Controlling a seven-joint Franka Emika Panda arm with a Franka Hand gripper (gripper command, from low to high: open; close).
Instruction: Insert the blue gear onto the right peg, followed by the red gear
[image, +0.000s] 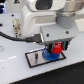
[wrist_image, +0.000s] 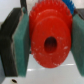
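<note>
My gripper (image: 56, 48) hangs over the right end of the grey black-framed plate (image: 32, 59), shut on the red gear (image: 57, 48). The blue gear (image: 50, 55) lies flat on the plate just under the red gear. The right peg is hidden by the gears. In the wrist view the red gear (wrist_image: 50, 40) fills the space between the teal finger pads (wrist_image: 21, 44), its dark centre hole facing the camera. A rim of the blue gear (wrist_image: 63, 6) shows behind it. Whether the two gears touch I cannot tell.
The plate lies on a white table (image: 15, 70). A black cable (image: 15, 37) runs from the exterior view's left to the wrist. The arm's white body (image: 45, 15) fills the upper part of that view. A small dark mark (image: 38, 56) on the plate's left part may be the other pin.
</note>
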